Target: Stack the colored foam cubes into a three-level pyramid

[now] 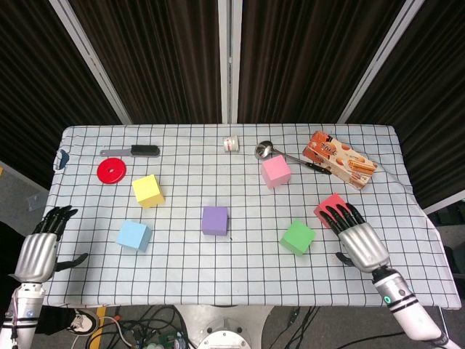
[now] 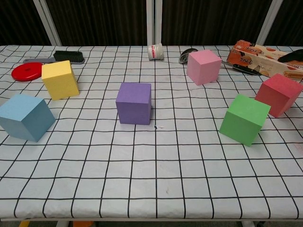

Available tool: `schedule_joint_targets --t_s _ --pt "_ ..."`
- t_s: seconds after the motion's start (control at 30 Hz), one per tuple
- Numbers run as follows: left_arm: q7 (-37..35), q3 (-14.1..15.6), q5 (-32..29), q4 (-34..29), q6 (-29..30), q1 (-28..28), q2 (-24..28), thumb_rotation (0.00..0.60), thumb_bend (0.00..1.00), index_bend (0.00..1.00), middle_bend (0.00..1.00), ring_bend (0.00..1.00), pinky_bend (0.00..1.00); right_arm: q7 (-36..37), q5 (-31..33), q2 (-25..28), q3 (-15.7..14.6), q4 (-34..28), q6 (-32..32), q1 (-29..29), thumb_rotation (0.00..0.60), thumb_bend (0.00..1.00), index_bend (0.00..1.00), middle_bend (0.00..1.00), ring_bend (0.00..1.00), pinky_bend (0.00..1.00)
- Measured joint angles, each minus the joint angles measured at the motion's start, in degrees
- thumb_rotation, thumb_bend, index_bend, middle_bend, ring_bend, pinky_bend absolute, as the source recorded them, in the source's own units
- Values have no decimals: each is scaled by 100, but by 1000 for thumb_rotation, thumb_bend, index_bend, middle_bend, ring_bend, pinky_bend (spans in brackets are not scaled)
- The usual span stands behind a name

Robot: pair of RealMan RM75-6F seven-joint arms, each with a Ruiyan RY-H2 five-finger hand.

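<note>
Six foam cubes lie apart on the checked tablecloth: yellow [image 1: 147, 190] [image 2: 60, 79], blue [image 1: 134, 235] [image 2: 26, 117], purple [image 1: 215, 219] [image 2: 134, 102], pink [image 1: 276, 171] [image 2: 204, 66], green [image 1: 298, 237] [image 2: 245, 118] and red [image 1: 329, 206] [image 2: 279, 94]. None is stacked. My right hand [image 1: 357, 241] hovers over the table, open, its fingers stretched over the red cube's near right side and covering part of it. Only a dark fingertip [image 2: 294, 56] reaches the chest view. My left hand [image 1: 38, 251] hangs open over the table's left edge, level with the blue cube.
Along the back lie a red disc [image 1: 111, 171], a black brush [image 1: 138, 151], a small white roll [image 1: 232, 144], a metal ladle [image 1: 270, 150] and an orange snack box [image 1: 339, 158]. The table [image 1: 218, 280] ends just behind my hands.
</note>
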Motion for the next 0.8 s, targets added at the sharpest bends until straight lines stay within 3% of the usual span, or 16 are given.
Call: schedule_joint_targets --t_s 0.2,0.47,0.67,0.8 --pt "-84 14 -19 66 -20 10 -25 600 28 141 104 60 220 -319 164 -53 73 -171 -583 541 600 145 0 55 0 0" --pt "-120 36 -31 86 1 44 -43 600 28 141 104 60 220 -388 439 -172 35 41 -1386 1074 600 147 0 50 0 0" --pt "-123 23 -86 131 -44 39 -70 600 28 141 104 60 220 -281 589 -361 -27 305 -1573 1306 600 160 0 64 0 0" --pt "-106 18 -110 156 -85 21 -101 600 29 141 105 60 220 -106 520 -483 -56 435 -1543 1370 600 192 0 132 0 0"
